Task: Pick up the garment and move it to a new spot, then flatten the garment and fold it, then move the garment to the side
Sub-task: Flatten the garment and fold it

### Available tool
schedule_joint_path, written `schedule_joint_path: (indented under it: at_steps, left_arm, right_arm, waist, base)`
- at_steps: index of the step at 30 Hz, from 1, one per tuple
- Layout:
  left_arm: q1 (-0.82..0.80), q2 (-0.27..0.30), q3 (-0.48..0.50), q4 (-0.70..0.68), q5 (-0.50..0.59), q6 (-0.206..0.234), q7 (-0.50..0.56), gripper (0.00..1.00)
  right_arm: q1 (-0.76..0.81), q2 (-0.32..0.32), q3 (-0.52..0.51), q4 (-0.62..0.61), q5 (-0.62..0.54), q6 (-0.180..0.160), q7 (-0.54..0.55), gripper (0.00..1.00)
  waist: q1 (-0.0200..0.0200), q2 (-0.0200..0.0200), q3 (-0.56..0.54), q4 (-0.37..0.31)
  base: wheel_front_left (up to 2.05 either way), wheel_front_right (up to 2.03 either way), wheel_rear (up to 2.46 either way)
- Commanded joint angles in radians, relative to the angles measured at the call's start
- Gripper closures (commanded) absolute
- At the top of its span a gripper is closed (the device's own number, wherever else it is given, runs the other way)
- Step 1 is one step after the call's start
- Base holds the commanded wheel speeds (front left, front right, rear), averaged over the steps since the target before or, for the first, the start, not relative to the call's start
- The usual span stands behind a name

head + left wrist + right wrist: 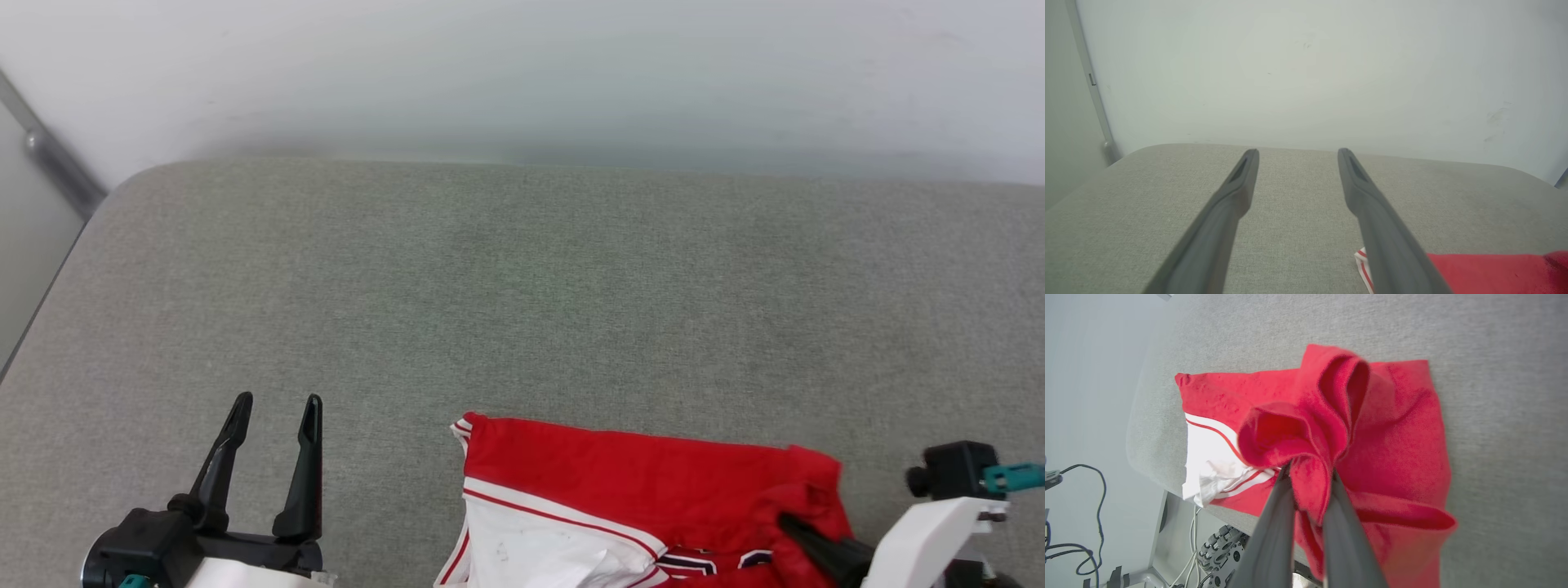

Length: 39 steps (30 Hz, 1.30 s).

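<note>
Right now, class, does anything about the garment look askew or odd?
The garment lies rumpled at the near edge of the grey surface, white sleeve seemingly overhanging it, a red fold bunched in the right gripper.

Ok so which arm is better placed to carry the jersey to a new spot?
Right. The right tool is shut on a bunched fold of the garment. The left tool hangs open over the grey surface, apart from the garment.

- No text, brand or number can be read in full anywhere.
- On the garment [637,474], at five o'clock in the head view, dark white-outlined lettering [687,563] peeks out (cut off by the frame edge, too partial to read).
</note>
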Motion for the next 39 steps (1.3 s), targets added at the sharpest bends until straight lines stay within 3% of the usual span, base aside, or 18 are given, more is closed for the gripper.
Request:
schedule_joint_path:
  at_steps: [1,6,17,30,31,32,33,39]
  left_arm:
    - [0.010,0.001,-0.001,0.001,-0.004,-0.001,-0.005,0.00]
    - [0.018,0.000,-0.002,0.003,-0.008,-0.001,-0.005,0.00]
    - [0.007,0.006,-0.008,0.006,-0.017,-0.001,-0.005,0.00]
    - [-0.005,0.011,-0.033,0.009,-0.015,-0.001,-0.005,0.00]
    - [-0.004,0.011,-0.034,0.005,-0.017,-0.001,-0.005,0.00]
    - [-0.001,0.011,-0.034,0.002,-0.019,-0.001,-0.005,0.00]
    - [0.002,0.012,-0.034,0.000,-0.020,-0.001,-0.005,0.00]
    - [0.016,0.018,-0.041,-0.005,-0.014,-0.001,-0.005,0.00]
  right_arm:
    - [0.008,0.017,0.014,-0.014,0.018,0.000,0.012,1.00]
    - [-0.012,0.047,0.069,-0.021,0.092,0.000,0.044,1.00]
    - [-0.103,0.048,0.306,0.132,0.328,0.000,-0.139,1.00]
    - [-0.294,0.048,0.454,0.435,0.358,0.000,-0.369,1.00]
    - [-0.302,0.048,0.465,0.454,0.362,0.000,-0.380,0.93]
    - [-0.306,0.048,0.474,0.469,0.372,0.000,-0.391,0.11]
    - [-0.311,0.047,0.484,0.485,0.383,0.000,-0.402,0.00]
    - [-0.337,0.047,0.593,0.474,0.446,0.000,-0.422,0.00]
  waist:
    - [0.0000,0.0000,-0.002,0.007]
    - [0.0000,0.0000,-0.007,0.022]
    - [0.0000,0.0000,-0.002,0.063]
    - [0.0000,0.0000,0.004,0.129]
    - [0.0000,0.0000,0.002,0.132]
    - [0.0000,0.0000,0.000,0.134]
    - [0.0000,0.0000,-0.002,0.136]
    - [0.0000,0.0000,-0.014,0.130]
  base:
    - [0.00,0.00,0.00]
    - [0.00,0.00,0.00]
    - [0.00,0.00,0.00]
    - [0.00,0.00,0.00]
    - [0.00,0.00,0.00]
    - [0.00,0.00,0.00]
    - [0.00,0.00,0.00]
    - [0.00,0.00,0.00]
